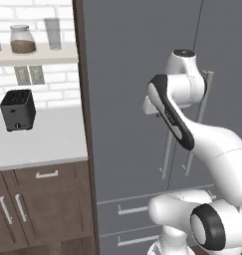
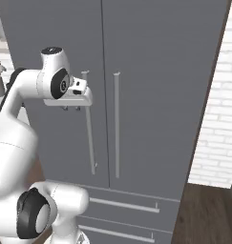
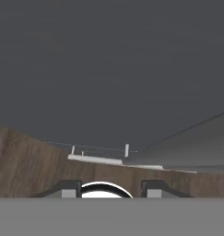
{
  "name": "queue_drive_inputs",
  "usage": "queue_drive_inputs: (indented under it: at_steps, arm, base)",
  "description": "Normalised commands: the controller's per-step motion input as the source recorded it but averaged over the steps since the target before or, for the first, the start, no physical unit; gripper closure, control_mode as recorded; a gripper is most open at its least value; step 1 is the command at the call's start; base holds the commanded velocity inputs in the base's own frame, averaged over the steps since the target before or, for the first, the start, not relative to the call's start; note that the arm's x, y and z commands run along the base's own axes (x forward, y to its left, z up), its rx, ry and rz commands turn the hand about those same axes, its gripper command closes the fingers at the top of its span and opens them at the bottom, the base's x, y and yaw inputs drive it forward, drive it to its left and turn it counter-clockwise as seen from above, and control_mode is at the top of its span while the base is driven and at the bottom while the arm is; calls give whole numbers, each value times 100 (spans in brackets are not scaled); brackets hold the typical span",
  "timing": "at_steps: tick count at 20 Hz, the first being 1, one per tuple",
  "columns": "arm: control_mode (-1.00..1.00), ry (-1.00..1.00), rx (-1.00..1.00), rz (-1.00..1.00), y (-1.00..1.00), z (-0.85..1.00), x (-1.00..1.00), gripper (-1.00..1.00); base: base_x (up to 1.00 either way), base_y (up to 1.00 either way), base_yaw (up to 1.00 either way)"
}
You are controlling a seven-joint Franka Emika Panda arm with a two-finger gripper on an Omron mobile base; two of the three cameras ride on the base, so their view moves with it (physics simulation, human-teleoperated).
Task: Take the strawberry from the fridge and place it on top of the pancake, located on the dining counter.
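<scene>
The grey two-door fridge stands right before my end effector. Both doors of the fridge are shut, so I judge the task is only at its start: opening, taking the strawberry and carrying it to the pancake are all left. My end effector is just beside the left door's handle, near its top; whether its fingers are apart or clamped on the bar I cannot tell. The fridge is tall, plain, with two drawers below.
</scene>
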Motion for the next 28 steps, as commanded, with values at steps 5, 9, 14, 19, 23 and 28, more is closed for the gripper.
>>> queue_drive_inputs:
  at_steps: [5, 9, 14, 19, 23, 28]
  arm:
    - [100, 0, 0, 0, 0, 0, 0, -100]
    - [100, 0, 0, 0, 0, 0, 0, -100]
    - [100, 0, 0, 0, 0, 0, 0, -100]
    - [100, 0, 0, 0, 0, 0, 0, -100]
    - [100, 0, 0, 0, 0, 0, 0, -100]
    - [100, 0, 0, 0, 0, 0, 0, -100]
  base:
    - [-31, -9, 0]
    - [-73, -21, 0]
    - [-37, -43, 0]
    - [-3, -49, 1]
    - [-24, -13, 0]
    - [-24, -20, 0]
